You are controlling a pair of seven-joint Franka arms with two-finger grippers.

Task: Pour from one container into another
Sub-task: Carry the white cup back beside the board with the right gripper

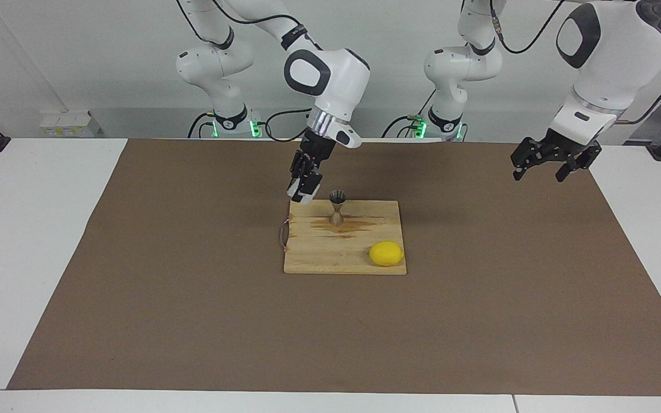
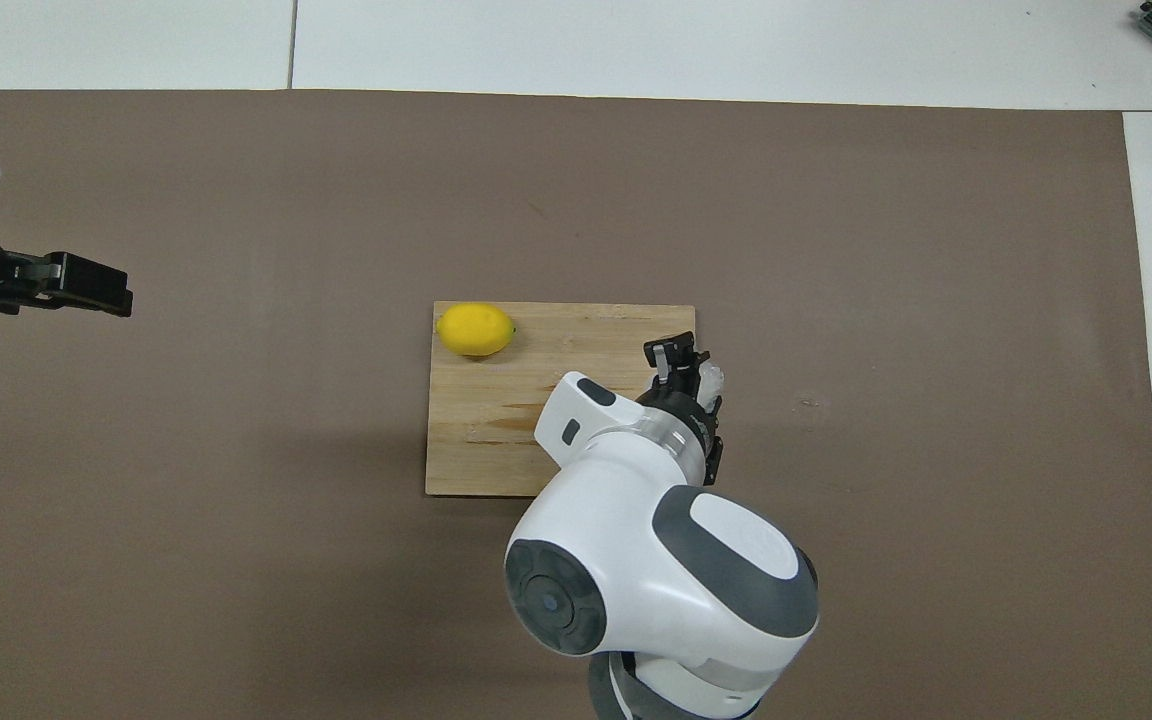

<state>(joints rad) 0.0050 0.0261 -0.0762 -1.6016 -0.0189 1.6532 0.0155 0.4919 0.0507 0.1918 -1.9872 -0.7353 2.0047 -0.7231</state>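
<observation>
Over the board's (image 1: 359,261) handle end I hold the glass (image 1: 306,199) clamped in my right claw (image 1: 304,189), just beside the jigger (image 1: 337,207) standing upright on it; pouring looks done; next I'd set it down; left claw (image 1: 554,160) waits open.

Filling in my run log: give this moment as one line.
right gripper: shut on glass cup, beside jigger | jigger: upright on board | left gripper: open, waiting
</observation>
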